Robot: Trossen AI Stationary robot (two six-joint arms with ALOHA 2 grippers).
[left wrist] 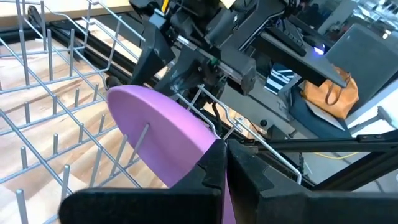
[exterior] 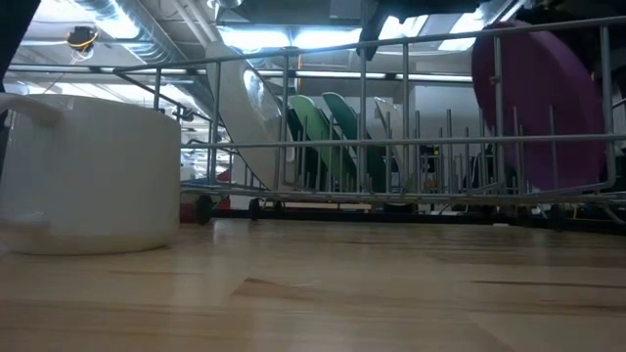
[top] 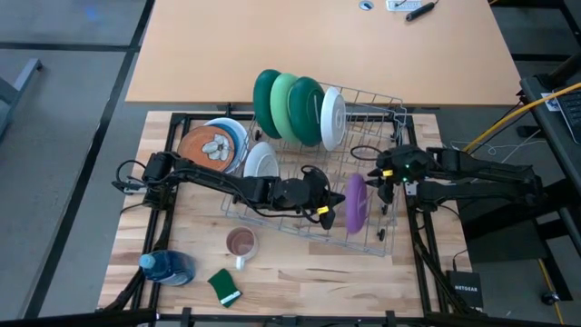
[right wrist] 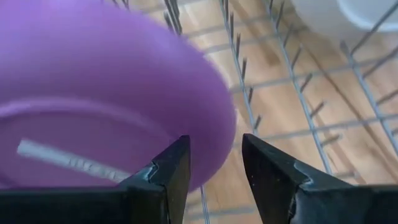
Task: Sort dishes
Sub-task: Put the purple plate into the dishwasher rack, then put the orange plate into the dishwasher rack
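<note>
— So where does it stand with the purple plate (top: 356,203)?

— It is on edge inside the wire rack (top: 386,234), right of centre in the high view, toward the rack's right end. The left pincer (top: 324,214) is clenched on its rim; the left wrist view shows the fingers (left wrist: 211,163) closed over the plate's edge. The right pincer (top: 385,179) sits just beside the plate on the other side, released, its two fingers (right wrist: 163,174) spread with the plate in front of one of them and nothing between them.

— How should the seating go?

— I'd judge the rim must drop between two tines, not on top of one. Keep the plate upright, lower it straight, and let go only once a tine backs each face. The open right pincer could steady the far face against tipping.

— Which way does it point?

— Its faces look toward frame left and frame right in the high view, so its long axis runs top to bottom of that frame, parallel to the green plates (top: 286,104) and white plate (top: 332,118) racked at upper centre. More plates (top: 218,145) are stacked at the rack's left.
</note>
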